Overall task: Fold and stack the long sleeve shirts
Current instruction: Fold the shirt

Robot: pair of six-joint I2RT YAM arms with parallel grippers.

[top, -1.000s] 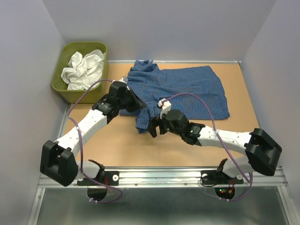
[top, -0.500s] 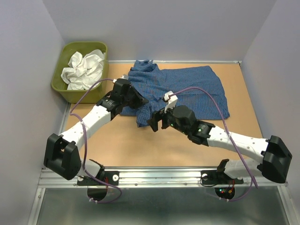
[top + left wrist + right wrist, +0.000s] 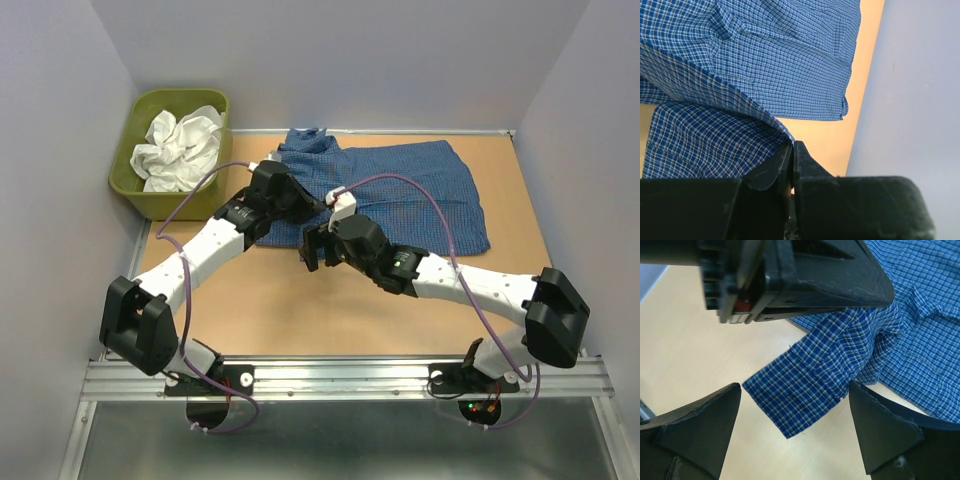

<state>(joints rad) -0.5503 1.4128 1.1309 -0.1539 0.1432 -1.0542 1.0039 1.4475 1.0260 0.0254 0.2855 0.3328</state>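
Directly ahead of the right gripper [image 3: 795, 390], the left gripper [image 3: 792, 147] filled the top of the view. Its black body hung just above the cloth and barred the way to the fabric beyond. A purple cable [image 3: 440, 215] arched over the right arm, behind its fingers. Past the left fingertips, a strip of bare table [image 3: 865, 75] ran up to a pale grey wall [image 3: 910, 90]. Well apart from both pairs of fingers, off to the left arm's outer side, a green tub [image 3: 170, 205] stood at the far corner with a crumpled white cloth [image 3: 180, 145] inside.

The shirt [image 3: 410, 190] was dark blue with a fine white check. Its body lay spread fairly flat on the table beyond both grippers, with soft wrinkles and a stitched hem. The left fingers [image 3: 775, 167] were pressed together on a raised fold of it, and the cloth climbed in a taut ridge to their tips. From under them a sleeve ran down to its cuff [image 3: 797, 402], which hung in the air between the right fingers [image 3: 705, 427]. Those stood wide apart, one on either side of the cuff, touching nothing.
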